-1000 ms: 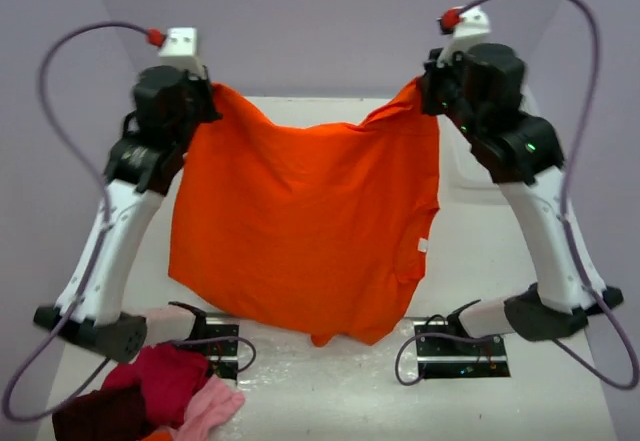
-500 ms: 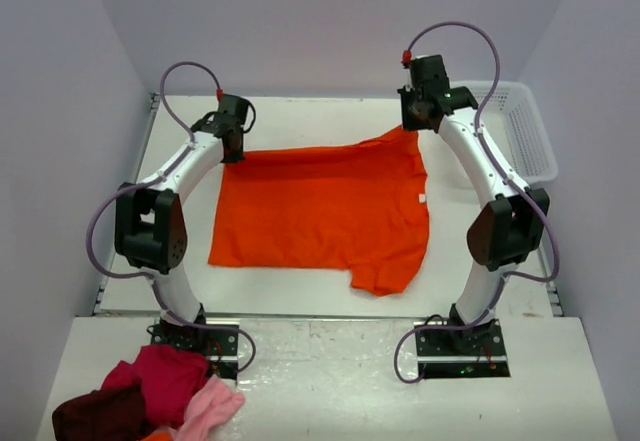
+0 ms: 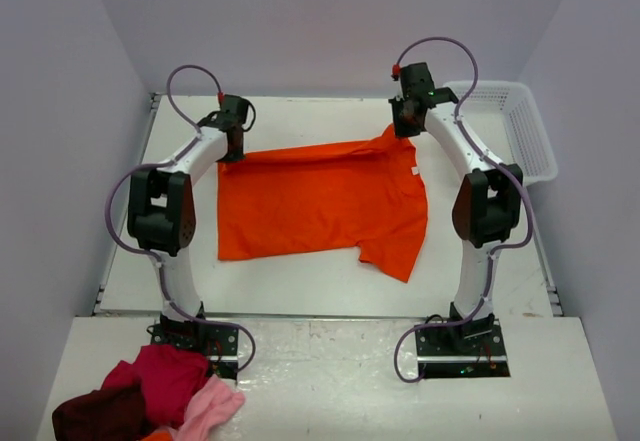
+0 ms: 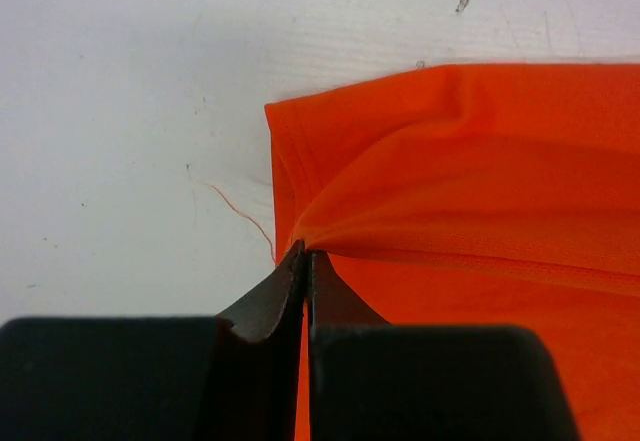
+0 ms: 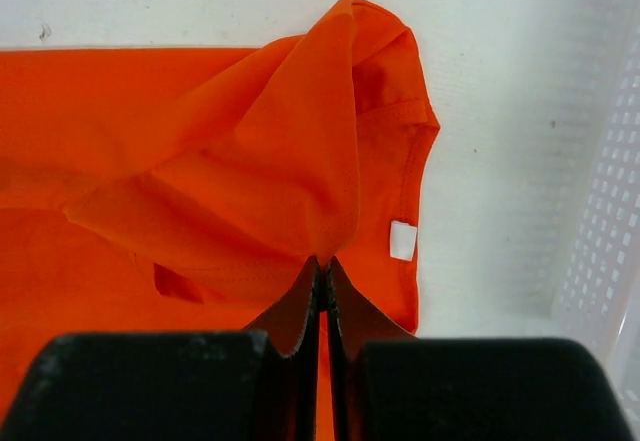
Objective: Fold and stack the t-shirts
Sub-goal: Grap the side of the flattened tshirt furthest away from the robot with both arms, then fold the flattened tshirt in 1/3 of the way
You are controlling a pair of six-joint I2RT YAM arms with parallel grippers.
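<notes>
Nearest, off the t-shirt's near-left corner and close by the left arm's base, a loose heap of clothes (image 3: 150,396) in dark red, crimson and pink lies in the open, not in any container.

Beyond it, 1 orange t-shirt (image 3: 320,206) lies spread nearly flat on the white table (image 3: 300,286). 1 sleeve points toward the near right.

At the t-shirt's far-left corner the left gripper (image 4: 305,253) has its 2 fingers pressed together on a pinch of the hem. The cloth fans out from the fingertips in a soft fold, and a thin orange thread (image 4: 240,216) trails from that corner onto the table.

At the t-shirt's far-right corner, by the neck opening, the right gripper (image 5: 322,261) is likewise clamped tight on a bunched fold of the cloth. Just right of those fingertips a small white label (image 5: 403,238) sits at the collar. It looks blank from here, and no writing can be made out on it.

Farthest, to the right of the t-shirt's far-right corner and not touching the cloth, stands 1 white mesh basket (image 3: 510,131).
</notes>
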